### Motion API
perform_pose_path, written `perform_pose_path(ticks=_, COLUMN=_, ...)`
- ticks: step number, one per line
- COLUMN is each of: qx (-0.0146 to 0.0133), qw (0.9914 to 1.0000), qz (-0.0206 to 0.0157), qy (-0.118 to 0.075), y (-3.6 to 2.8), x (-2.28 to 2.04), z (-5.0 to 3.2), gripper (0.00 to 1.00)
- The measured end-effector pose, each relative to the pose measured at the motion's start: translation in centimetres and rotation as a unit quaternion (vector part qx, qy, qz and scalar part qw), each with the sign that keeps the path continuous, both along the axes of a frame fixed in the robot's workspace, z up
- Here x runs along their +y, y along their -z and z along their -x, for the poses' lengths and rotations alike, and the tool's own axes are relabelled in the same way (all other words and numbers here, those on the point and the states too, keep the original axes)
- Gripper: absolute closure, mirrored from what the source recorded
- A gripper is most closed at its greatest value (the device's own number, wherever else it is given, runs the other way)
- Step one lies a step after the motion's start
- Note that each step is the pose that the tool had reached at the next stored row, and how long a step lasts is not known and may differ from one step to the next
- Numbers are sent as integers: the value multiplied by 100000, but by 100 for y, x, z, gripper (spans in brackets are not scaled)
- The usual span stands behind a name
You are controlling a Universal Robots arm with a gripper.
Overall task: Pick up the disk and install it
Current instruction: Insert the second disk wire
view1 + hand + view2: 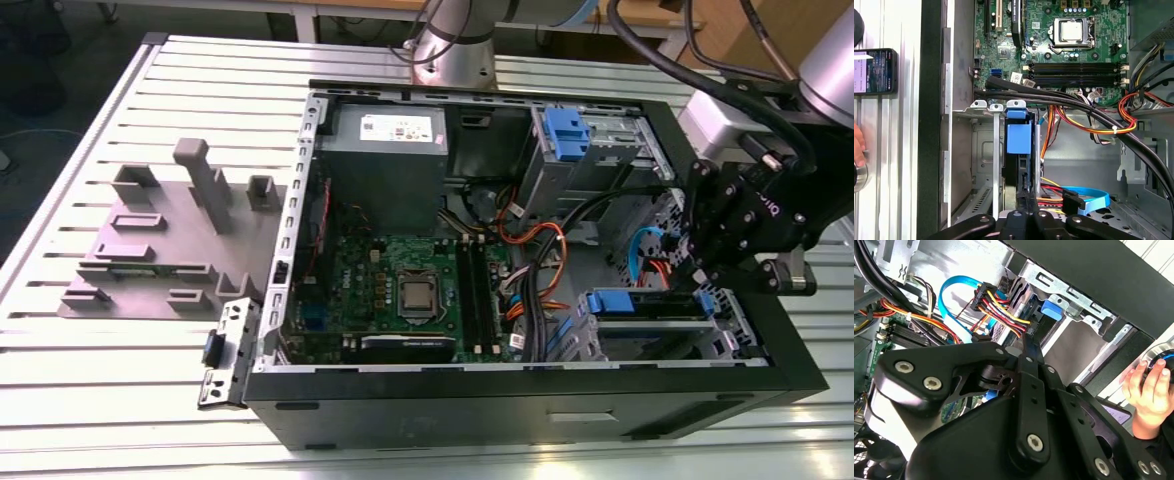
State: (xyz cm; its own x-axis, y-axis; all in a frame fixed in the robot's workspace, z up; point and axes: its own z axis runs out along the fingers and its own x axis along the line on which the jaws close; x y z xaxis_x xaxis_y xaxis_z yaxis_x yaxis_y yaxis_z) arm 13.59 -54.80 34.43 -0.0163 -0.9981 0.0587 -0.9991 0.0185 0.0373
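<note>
The flat silver hard drive in its blue plastic carrier frame [1019, 139] stood on edge inside the metal drive cage [985, 150] of the open black computer case [534, 385], near the counter's [80, 400] front-right corner in the exterior view. The black pincer [1026, 197] was just above its rear edge, fingers shut and not gripping it. A person's hand [1149, 387] rested on a round knob beside the case.

A green motherboard [1069, 45] lies in the open computer case [534, 385], beyond the fingers. Bundled cables [1089, 112] cross between them. A phone [874, 71] rests outside the case.
</note>
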Motion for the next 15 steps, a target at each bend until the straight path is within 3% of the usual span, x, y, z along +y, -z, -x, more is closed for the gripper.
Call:
perform_pose_path(ticks=12, qx=1, qw=100000, qz=-2, qy=10, y=-2, x=0, z=40, gripper=89)
perform_pose_path(ticks=15, qx=-2, qw=100000, qz=-3, qy=9, y=-38, x=0, z=39, gripper=89)
